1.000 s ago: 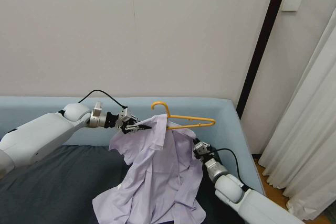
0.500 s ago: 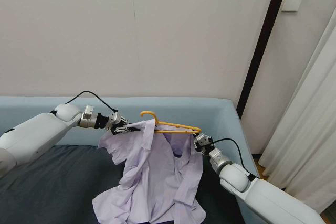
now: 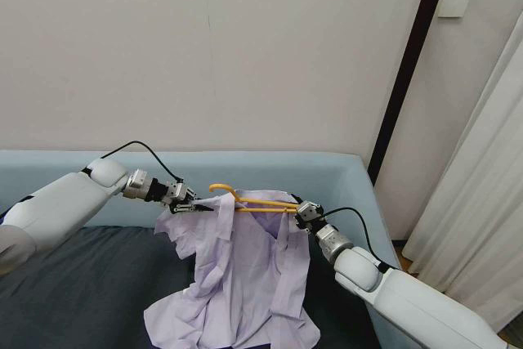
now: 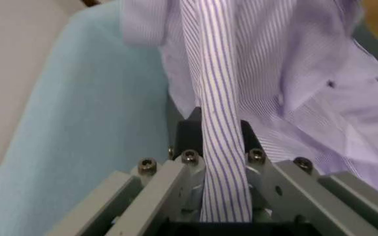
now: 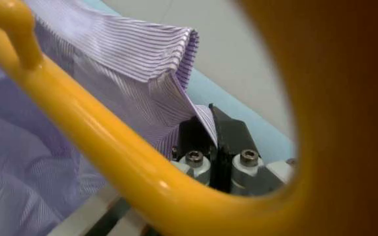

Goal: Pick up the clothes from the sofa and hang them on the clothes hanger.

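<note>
Left gripper [image 3: 193, 205] raised above the light-blue upholstered sofa [image 3: 73, 165]; fingers [image 4: 175, 184] pressed together, a band of the lilac striped cotton shirt [image 3: 245, 271] pinched between them. Right gripper [image 3: 296, 210] clamped on a thin edge of the shirt near one end of the yellow plastic clothes hanger [image 3: 245, 201], held roughly level. Shirt draped over the hanger, its lower hem resting on the dark seat cushion [image 3: 73, 284].
</note>
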Controlling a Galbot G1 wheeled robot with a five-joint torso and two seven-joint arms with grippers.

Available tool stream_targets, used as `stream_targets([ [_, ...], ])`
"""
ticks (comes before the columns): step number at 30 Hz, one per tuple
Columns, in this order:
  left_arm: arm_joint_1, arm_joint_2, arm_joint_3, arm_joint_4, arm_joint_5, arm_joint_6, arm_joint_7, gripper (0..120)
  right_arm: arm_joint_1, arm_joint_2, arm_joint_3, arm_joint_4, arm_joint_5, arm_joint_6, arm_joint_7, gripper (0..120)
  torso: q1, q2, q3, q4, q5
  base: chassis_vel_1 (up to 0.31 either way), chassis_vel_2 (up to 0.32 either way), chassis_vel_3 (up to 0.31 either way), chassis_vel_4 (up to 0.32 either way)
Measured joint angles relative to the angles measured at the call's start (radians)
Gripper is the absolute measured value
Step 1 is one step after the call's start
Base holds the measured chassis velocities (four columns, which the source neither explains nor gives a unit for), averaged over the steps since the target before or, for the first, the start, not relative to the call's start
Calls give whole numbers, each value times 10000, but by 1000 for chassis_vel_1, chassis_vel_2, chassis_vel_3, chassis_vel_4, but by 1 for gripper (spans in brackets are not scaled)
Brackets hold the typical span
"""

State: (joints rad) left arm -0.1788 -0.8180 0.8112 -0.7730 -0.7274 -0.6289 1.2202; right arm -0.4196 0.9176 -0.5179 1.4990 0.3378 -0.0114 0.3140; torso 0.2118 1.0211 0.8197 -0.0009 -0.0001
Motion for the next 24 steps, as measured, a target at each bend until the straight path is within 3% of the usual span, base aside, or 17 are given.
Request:
stream_targets([
  [2, 19, 16, 22, 11, -288, 108, -96, 2, -1, 0, 0, -27, -17, 0, 0, 0, 0, 0, 0, -1, -1, 0, 0, 0, 0],
  [4, 110, 128, 173, 8, -1447, 428, -599, 2, -59, -4, 30, -61, -8, -13, 66, 0, 0, 0, 0, -4, -1, 0, 0, 0, 0],
  [8, 74, 86, 239, 317, -1781, 201, -462, 2, -73, 52, 37, -124, 119, -115, 171, 0, 0, 1, 0, -1, -2, 0, 0, 0, 0],
  [13, -138, -140, 575, 928, -2518, -534, 163, 2, 138, 232, -15, -260, 738, -387, 399, 0, 0, 0, 0, -3, -1, 0, 0, 0, 0],
  [15, -241, -352, 797, 1559, -2865, -1489, 1028, 2, 421, 207, -134, -289, 994, -461, 425, 0, 0, 1, 0, -1, -1, 0, 0, 0, 0],
  [16, -241, -352, 797, 1559, -2865, -1489, 1028, 2, 421, 207, -134, -289, 994, -461, 425, 0, 0, 1, 0, -1, -1, 0, 0, 0, 0],
  [17, -256, -568, 768, 2189, -3055, -1939, 1897, 2, 513, 147, -186, -212, 1070, -546, 458, 0, 0, 0, 0, -2, -3, 0, 0, 0, 0],
  [24, -246, -709, 643, 2686, -2993, -2007, 2866, 2, 482, -12, -203, 74, 1183, -726, 642, 0, 0, 0, 0, -1, -1, 0, 0, 0, 0],
])
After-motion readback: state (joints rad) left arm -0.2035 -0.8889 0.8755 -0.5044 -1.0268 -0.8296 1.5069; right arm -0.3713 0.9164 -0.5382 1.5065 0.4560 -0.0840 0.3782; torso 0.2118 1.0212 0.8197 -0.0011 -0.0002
